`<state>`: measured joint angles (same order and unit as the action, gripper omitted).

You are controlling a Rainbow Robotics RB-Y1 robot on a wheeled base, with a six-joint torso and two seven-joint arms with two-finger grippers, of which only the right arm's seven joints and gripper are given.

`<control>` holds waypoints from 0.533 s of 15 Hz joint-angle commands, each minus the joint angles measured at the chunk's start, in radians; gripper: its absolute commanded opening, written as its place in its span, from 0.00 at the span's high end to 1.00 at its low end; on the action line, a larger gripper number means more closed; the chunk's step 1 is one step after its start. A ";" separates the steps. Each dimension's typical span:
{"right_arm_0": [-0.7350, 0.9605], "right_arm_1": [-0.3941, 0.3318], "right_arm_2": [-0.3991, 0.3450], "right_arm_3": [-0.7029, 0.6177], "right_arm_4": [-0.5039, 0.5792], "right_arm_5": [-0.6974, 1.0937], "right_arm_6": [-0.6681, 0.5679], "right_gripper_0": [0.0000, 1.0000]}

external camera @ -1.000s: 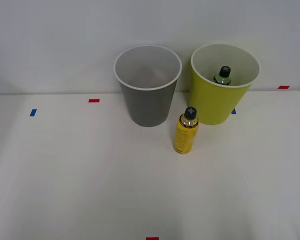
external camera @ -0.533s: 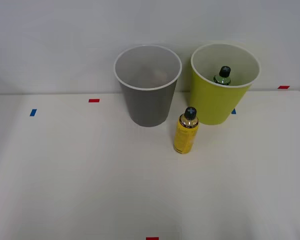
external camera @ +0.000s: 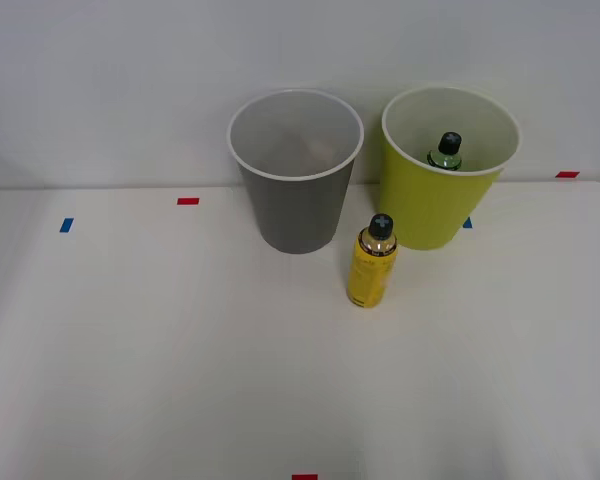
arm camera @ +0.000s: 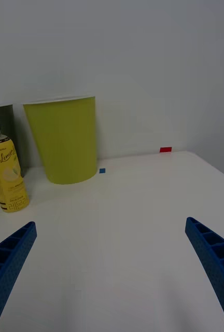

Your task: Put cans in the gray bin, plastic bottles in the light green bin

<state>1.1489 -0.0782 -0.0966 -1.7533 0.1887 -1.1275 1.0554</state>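
Bins stand side by side at the back of the white counter (external camera: pixel 130 350) against the wall: the gray bin (external camera: pixel 296 170) on the left, the light green bin (external camera: pixel 446 170) on the right, close but apart. Inside the light green bin a dark green bottle (external camera: pixel 445 152) stands upright, its black cap showing below the rim. The yellow bottle (external camera: pixel 372 262) stands upright on the counter just in front of the two bins, between them and nearer the green one. My right pincer (arm camera: pixel 112 270) hangs low over the counter with its blue fingers (arm camera: pixel 213 257) spread wide apart, holding nothing, well short of the yellow bottle.
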 commanded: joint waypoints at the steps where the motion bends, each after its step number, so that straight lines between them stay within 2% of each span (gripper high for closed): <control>1: 0.000 0.000 0.000 0.000 0.000 0.000 0.000 0.00; 8: 0.000 0.000 0.000 0.000 0.000 0.000 0.000 0.00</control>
<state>1.1489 -0.0782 -0.0966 -1.7533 0.1887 -1.1275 1.0554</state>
